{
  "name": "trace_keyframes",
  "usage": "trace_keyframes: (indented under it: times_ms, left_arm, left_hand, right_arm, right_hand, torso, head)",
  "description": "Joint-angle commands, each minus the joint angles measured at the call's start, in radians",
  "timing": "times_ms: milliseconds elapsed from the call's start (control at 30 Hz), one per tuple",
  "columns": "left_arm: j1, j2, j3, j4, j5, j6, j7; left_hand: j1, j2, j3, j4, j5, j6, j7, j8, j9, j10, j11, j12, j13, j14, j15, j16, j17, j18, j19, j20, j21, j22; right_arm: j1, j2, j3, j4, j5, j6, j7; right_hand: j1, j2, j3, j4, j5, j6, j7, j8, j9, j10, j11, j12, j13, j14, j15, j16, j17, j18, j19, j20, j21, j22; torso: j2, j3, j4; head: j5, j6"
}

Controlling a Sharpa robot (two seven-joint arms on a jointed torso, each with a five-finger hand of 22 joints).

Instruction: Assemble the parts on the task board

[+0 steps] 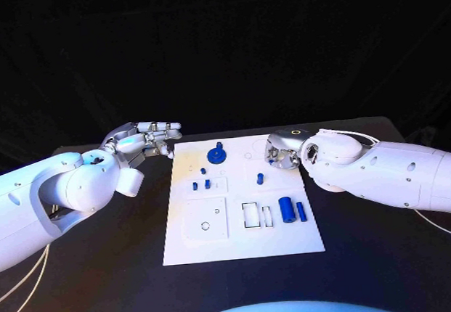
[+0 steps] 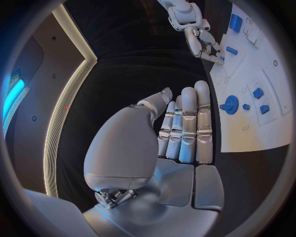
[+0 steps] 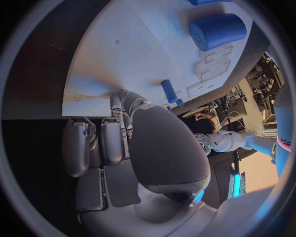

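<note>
The white rectangular task board [image 1: 243, 235] lies in the middle of the black counter [image 1: 381, 260]. On it, a blue gear-shaped part [image 1: 217, 155] stands near the far edge, a small blue peg [image 1: 260, 176] is in the centre, and a thick blue cylinder [image 1: 286, 208] with a thin blue pin [image 1: 301, 211] beside it lies toward the right edge. The left robot hand [image 1: 146, 142] is over the counter just beside the board's far left corner, its fingers straight, close side by side, and holding nothing. The right robot hand [image 1: 281, 154] is over the board's far right part with fingers curled down to the white surface; I cannot tell if it holds something.
</note>
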Motion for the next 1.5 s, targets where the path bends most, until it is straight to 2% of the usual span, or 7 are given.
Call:
trace_keyframes:
  times_ms: [33, 467, 767, 967, 1167, 1333, 1500]
  left_arm:
    - [0.002, 0.001, 0.001, 0.001, -0.008, 0.018, 0.002]
    - [0.002, 0.001, 0.001, -0.005, -0.011, 0.035, -0.005]
    - [0.002, 0.001, 0.001, -0.005, -0.013, 0.042, -0.007]
    - [0.002, 0.002, 0.001, -0.004, -0.013, 0.044, -0.008]
    - [0.002, 0.004, 0.001, -0.001, -0.013, 0.043, -0.007]
    - [0.002, 0.009, 0.001, 0.005, -0.013, 0.041, -0.003]
    - [0.002, 0.010, 0.001, 0.012, -0.013, 0.038, 0.002]
  left_hand:
    - [0.007, -0.002, 0.002, -0.007, 0.000, -0.008, 0.000, 0.006, -0.001, -0.005, 0.001, 0.005, 0.001, -0.008, 0.001, -0.003, -0.001, 0.006, -0.005, 0.001, -0.003, -0.001]
    - [0.012, -0.003, -0.002, -0.014, 0.000, -0.017, 0.004, 0.005, -0.004, -0.016, 0.005, 0.007, 0.000, -0.013, 0.004, -0.006, -0.008, 0.005, -0.007, 0.002, -0.007, -0.002]
    - [0.012, -0.003, -0.003, -0.015, 0.000, -0.020, 0.006, 0.004, -0.005, -0.020, 0.007, 0.008, 0.000, -0.015, 0.005, -0.007, -0.011, 0.005, -0.009, 0.003, -0.008, -0.003]
    - [0.012, -0.003, -0.004, -0.016, 0.000, -0.021, 0.006, 0.004, -0.006, -0.022, 0.007, 0.009, 0.000, -0.016, 0.005, -0.008, -0.011, 0.005, -0.009, 0.003, -0.008, -0.003]
    - [0.012, -0.003, -0.004, -0.016, 0.000, -0.022, 0.006, 0.004, -0.006, -0.023, 0.008, 0.009, -0.001, -0.016, 0.006, -0.008, -0.012, 0.005, -0.010, 0.003, -0.009, -0.003]
    - [0.011, -0.003, -0.005, -0.016, 0.000, -0.023, 0.007, 0.004, -0.006, -0.024, 0.008, 0.010, -0.001, -0.016, 0.006, -0.008, -0.013, 0.005, -0.010, 0.004, -0.009, -0.003]
    - [0.010, -0.003, -0.006, -0.016, 0.000, -0.023, 0.007, 0.005, -0.006, -0.024, 0.008, 0.010, 0.000, -0.017, 0.006, -0.008, -0.013, 0.004, -0.010, 0.004, -0.009, -0.004]
  right_arm:
    - [-0.006, -0.003, -0.004, 0.005, -0.016, -0.022, -0.009]
    - [0.000, -0.045, 0.004, 0.064, 0.028, -0.131, 0.008]
    - [0.018, -0.105, 0.011, 0.174, 0.043, -0.156, 0.004]
    - [0.021, -0.120, 0.013, 0.281, 0.046, -0.163, 0.005]
    - [0.014, -0.094, 0.013, 0.355, 0.044, -0.155, 0.009]
    - [-0.006, -0.052, 0.009, 0.376, 0.036, -0.145, 0.016]
    - [-0.044, -0.004, 0.006, 0.360, 0.027, -0.135, 0.023]
  right_hand:
    - [-0.026, -0.006, 0.024, -0.011, -0.001, 0.008, 0.000, -0.003, 0.003, 0.036, -0.026, -0.010, -0.002, 0.034, -0.004, 0.004, 0.000, -0.020, 0.002, -0.002, 0.005, 0.159]
    - [-0.070, -0.032, 0.075, -0.045, 0.002, 0.000, 0.008, -0.015, 0.005, 0.033, -0.021, -0.034, -0.004, 0.034, 0.001, 0.005, 0.000, -0.020, 0.003, 0.002, 0.007, 0.164]
    - [-0.077, -0.035, 0.079, -0.050, 0.002, 0.002, 0.007, -0.015, 0.006, 0.036, -0.021, -0.035, -0.003, 0.034, 0.002, 0.006, 0.001, -0.021, 0.005, 0.002, 0.011, 0.167]
    - [-0.081, -0.036, 0.083, -0.052, 0.003, 0.004, 0.007, -0.015, 0.007, 0.038, -0.021, -0.036, -0.003, 0.034, 0.002, 0.007, 0.002, -0.022, 0.007, 0.002, 0.014, 0.168]
    - [-0.083, -0.036, 0.086, -0.054, 0.004, 0.004, 0.007, -0.015, 0.007, 0.039, -0.021, -0.037, -0.002, 0.034, 0.001, 0.008, 0.003, -0.022, 0.007, 0.003, 0.015, 0.169]
    - [-0.085, -0.036, 0.088, -0.056, 0.005, 0.004, 0.008, -0.016, 0.008, 0.039, -0.021, -0.038, -0.002, 0.035, 0.002, 0.008, 0.003, -0.022, 0.008, 0.003, 0.016, 0.170]
    - [-0.087, -0.036, 0.089, -0.056, 0.006, 0.004, 0.008, -0.016, 0.008, 0.039, -0.021, -0.038, -0.002, 0.035, 0.002, 0.009, 0.004, -0.022, 0.008, 0.003, 0.015, 0.169]
  torso:
    - [0.001, 0.0002, -0.0007]
    - [0.000, -0.0012, -0.0009]
    - [0.000, -0.0011, -0.0015]
    - [0.001, -0.0006, -0.0016]
    - [0.000, -0.0018, 0.0014]
    - [-0.001, -0.0034, 0.0012]
    - [0.000, -0.0038, -0.0005]
  head:
    - [0.001, 0.001]
    - [-0.001, 0.003]
    - [-0.001, 0.007]
    - [0.012, 0.011]
    - [0.038, 0.006]
    - [0.063, -0.002]
    - [0.078, -0.006]
